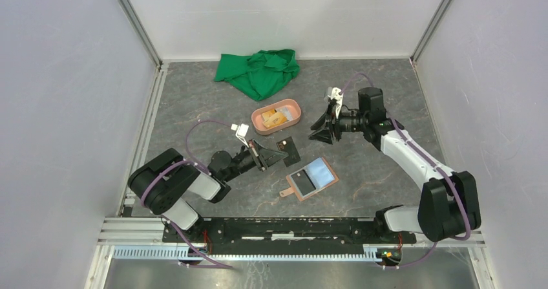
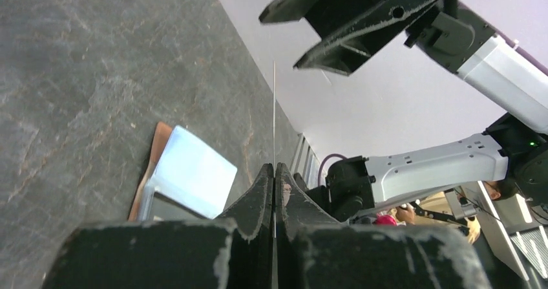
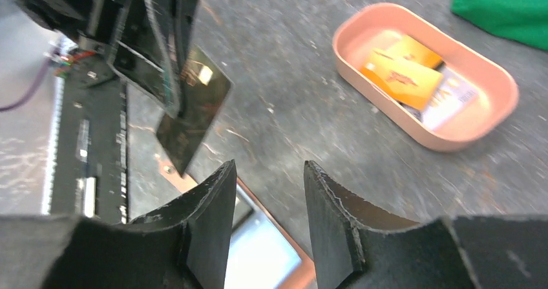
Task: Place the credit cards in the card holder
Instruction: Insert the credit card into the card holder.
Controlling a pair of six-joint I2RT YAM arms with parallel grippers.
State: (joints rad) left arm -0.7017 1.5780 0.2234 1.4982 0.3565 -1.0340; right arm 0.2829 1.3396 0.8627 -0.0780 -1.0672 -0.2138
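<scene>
The left gripper (image 1: pixel 270 153) is pinching a dark credit card (image 1: pixel 289 150) by one long side, its jaws pressed together on it. In the left wrist view the card is showing only as a thin edge rising from between the pads. It is hanging clear of the table, tilted.

The right gripper (image 3: pixel 269 167) is hovering at about two o'clock from that card, jaws apart with nothing between them.

The card holder (image 1: pixel 321 189) is lying open on the table at about five o'clock from the held card, near it but not touching. A light blue card (image 1: pixel 320 169) and a second dark card (image 1: pixel 302 180) are resting on its inner face. Whether either is seated in a pocket cannot be told.

The salmon-pink tray (image 3: pixel 446 140) is sitting at eleven o'clock from the held card, with orange cards (image 3: pixel 397 75) in it.

The step in hand looks like carrying this card to the holder. The next move is probably calling for the left arm to swing toward five o'clock, level the card and line its free edge up with a pocket mouth. The right arm is likely needing to steady the holder so it does not slide.
</scene>
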